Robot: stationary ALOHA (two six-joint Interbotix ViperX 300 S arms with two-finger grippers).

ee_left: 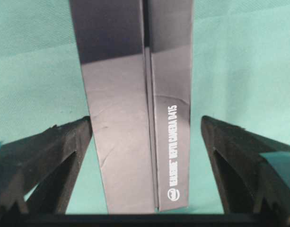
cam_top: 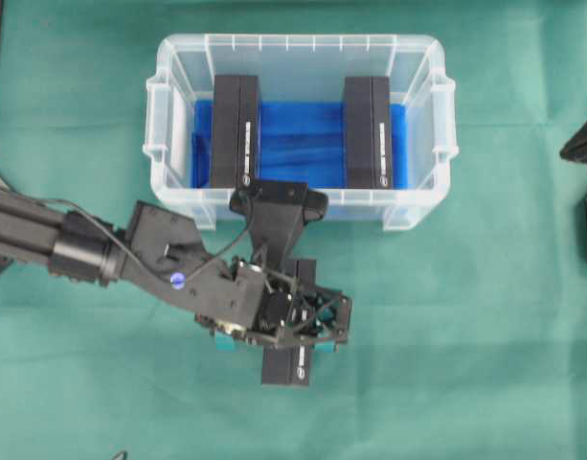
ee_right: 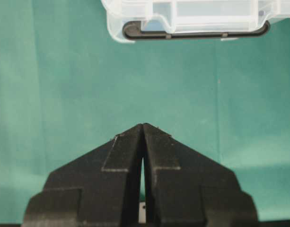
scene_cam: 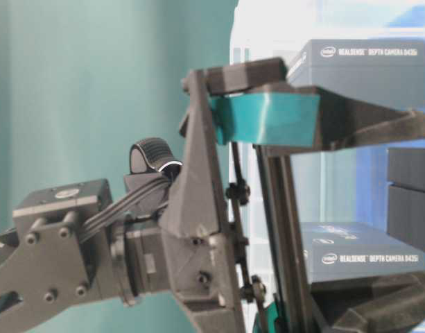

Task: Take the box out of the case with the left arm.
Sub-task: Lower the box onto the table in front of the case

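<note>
The box (cam_top: 285, 364) lay flat on the green cloth (cam_top: 485, 316) in front of the case (cam_top: 419, 129), outside it and apart from its near wall. It was a long, narrow black carton with a seam running its length, a matte face creased faintly on one half, and white lettering reading "DEPTH CAMERA D415" beside a small round logo near one end (ee_left: 140, 118). The left gripper (cam_top: 291, 331) sat over it with its fingers (ee_left: 45, 156) spread wide to either side, gaps showing between the box and both teal-padded fingers, so nothing was clamped. Two more black boxes stood on edge inside the case on the blue lining (cam_top: 301, 129), one toward the left (cam_top: 236, 132) and one toward the right (cam_top: 368, 132). The right gripper (ee_right: 143, 137) hung above bare cloth near the case's handle (ee_right: 197, 32), its black fingers pressed together.
</note>
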